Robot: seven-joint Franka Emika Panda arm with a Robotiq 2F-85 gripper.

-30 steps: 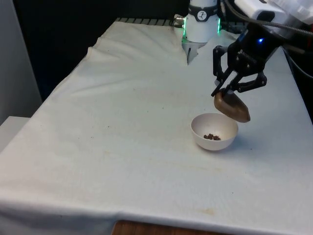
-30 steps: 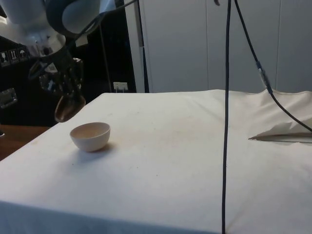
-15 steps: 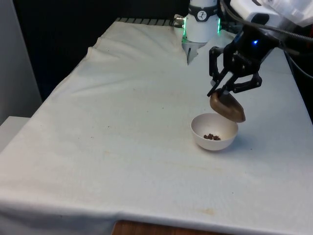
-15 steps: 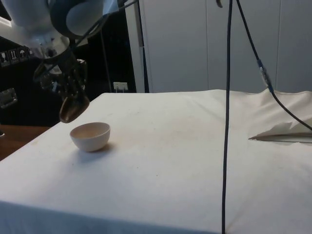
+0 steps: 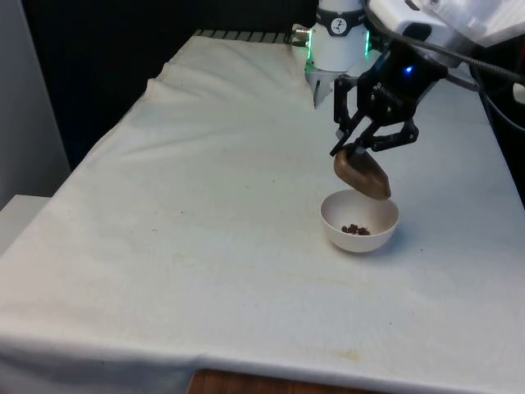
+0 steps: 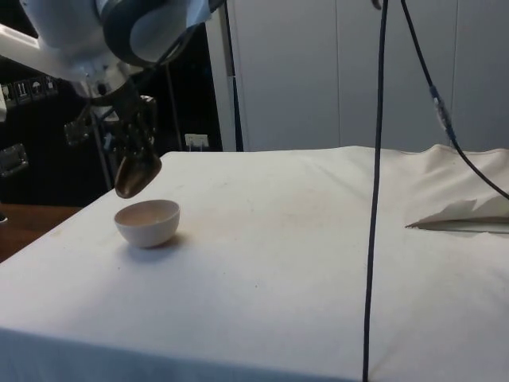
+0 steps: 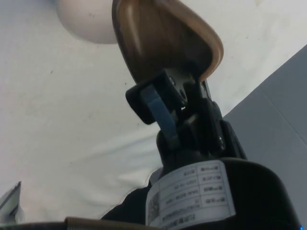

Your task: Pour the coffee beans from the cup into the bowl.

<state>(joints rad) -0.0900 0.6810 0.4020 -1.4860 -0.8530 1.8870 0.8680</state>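
My gripper (image 5: 358,153) is shut on the rim of a brown cup (image 5: 362,174). It holds the cup tipped on its side just above the far rim of a white bowl (image 5: 379,231). A small heap of coffee beans (image 5: 354,229) lies in the bowl. From the side, the cup (image 6: 137,171) hangs a little above the bowl (image 6: 148,222), under the gripper (image 6: 131,155). In the wrist view, one finger (image 7: 160,112) presses the cup wall. The cup's inside (image 7: 163,43) looks bare there, and the bowl (image 7: 86,21) lies beyond it.
A black cable (image 6: 372,191) hangs down across the side view. The white cloth (image 5: 205,205) is rumpled near the robot's base (image 5: 316,86). The table's edge (image 5: 504,164) runs close by on the front view's right of the bowl.
The gripper has carried the tipped cup toward the front view's left, from the bowl's right rim to over its far rim. The bowl and beans have stayed put.
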